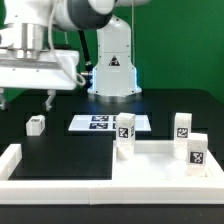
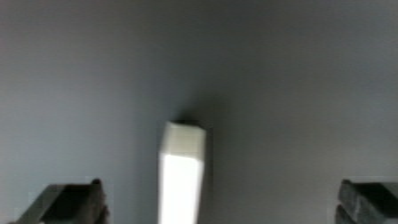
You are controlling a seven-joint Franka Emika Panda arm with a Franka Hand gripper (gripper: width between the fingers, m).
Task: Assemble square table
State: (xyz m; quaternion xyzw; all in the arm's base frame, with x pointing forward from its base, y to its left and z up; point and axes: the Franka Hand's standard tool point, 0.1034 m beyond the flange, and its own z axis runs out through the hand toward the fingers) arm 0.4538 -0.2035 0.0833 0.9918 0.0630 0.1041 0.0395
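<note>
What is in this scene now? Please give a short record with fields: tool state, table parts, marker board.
tool: open, above the table near the exterior view's left, holding nothing
tabletop: white square slab with three legs standing upright on it
loose leg: small white block lying apart on the black table
marker board: flat, behind the slab
border rail: white, along the front
wrist view: one white piece, identity unclear

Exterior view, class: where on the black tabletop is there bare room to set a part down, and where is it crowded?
Free: between the small leg and the marker board. Crowded: the corner by the border rail, where the tabletop slab and upright legs sit.
</note>
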